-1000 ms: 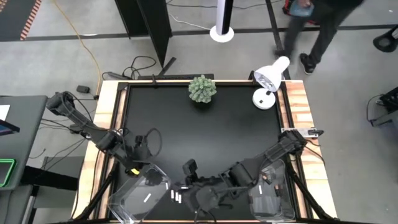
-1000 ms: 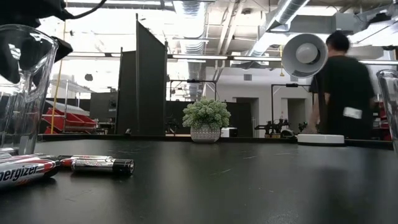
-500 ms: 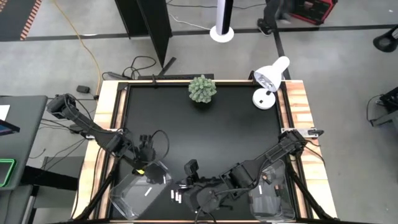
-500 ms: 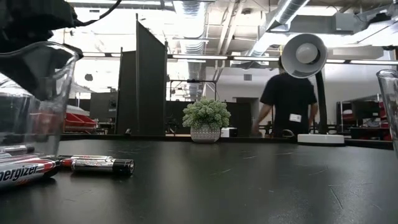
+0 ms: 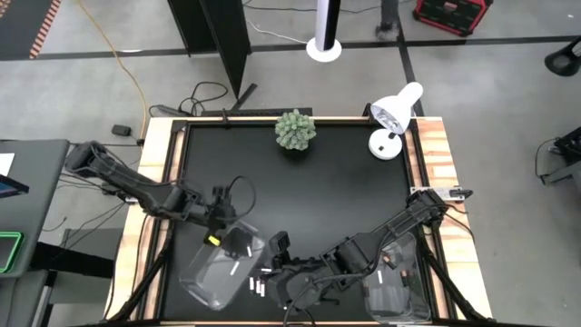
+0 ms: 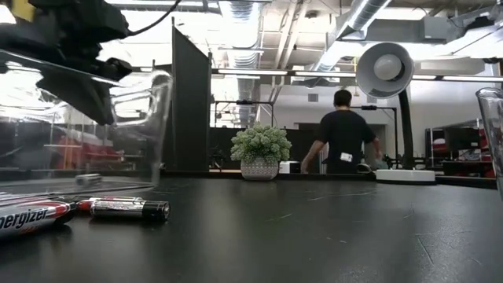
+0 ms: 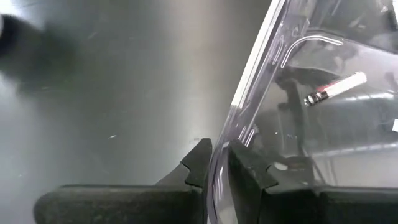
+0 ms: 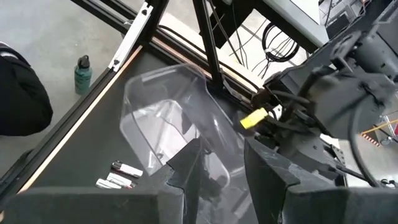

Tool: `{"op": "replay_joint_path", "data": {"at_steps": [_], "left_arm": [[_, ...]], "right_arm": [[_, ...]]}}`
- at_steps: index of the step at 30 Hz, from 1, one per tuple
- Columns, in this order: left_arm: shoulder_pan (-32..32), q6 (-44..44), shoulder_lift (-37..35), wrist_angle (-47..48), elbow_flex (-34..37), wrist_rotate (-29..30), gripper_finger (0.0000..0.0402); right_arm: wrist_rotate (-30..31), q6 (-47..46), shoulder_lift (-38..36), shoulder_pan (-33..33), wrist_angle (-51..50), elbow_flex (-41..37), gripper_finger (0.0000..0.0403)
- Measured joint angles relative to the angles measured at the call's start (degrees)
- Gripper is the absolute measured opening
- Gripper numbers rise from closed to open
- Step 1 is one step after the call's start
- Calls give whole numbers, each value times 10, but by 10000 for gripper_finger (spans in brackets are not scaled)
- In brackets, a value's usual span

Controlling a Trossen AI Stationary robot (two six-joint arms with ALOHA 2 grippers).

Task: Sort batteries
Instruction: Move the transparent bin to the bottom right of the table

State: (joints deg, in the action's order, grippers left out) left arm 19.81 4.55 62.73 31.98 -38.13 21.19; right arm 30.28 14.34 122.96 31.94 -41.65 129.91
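Left gripper (image 7: pixel 214 163) jaws pinch rim of clear bin (image 5: pixel 222 268), white battery (image 7: pixel 334 90) inside. Right gripper (image 8: pixel 221 163) jaws half open, empty, batteries (image 8: pixel 119 177) beyond.

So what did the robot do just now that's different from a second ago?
The left tool closed on the rim of the clear bin and dragged it toward the table's middle, a battery inside. The right tool, the loose batteries and the plant stayed put.
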Motion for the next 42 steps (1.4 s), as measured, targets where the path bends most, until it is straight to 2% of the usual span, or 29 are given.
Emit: {"op": "replay_joint_path", "data": {"at_steps": [10, 21, 31, 42], "left_arm": [[-110, -56, 0, 5, 0, -13, 38], [-207, -52, 0, 8, 1, -22, 38], [-248, 9, 0, 5, 1, -26, 38], [-253, 35, 0, -46, 1, -24, 38]], "right_arm": [[0, -14, 0, 0, -6, 0, 132], [0, -24, 0, 3, -18, 0, 132], [0, -25, 1, 3, -19, 0, 132], [0, -24, 1, 3, -21, 0, 132]]}}
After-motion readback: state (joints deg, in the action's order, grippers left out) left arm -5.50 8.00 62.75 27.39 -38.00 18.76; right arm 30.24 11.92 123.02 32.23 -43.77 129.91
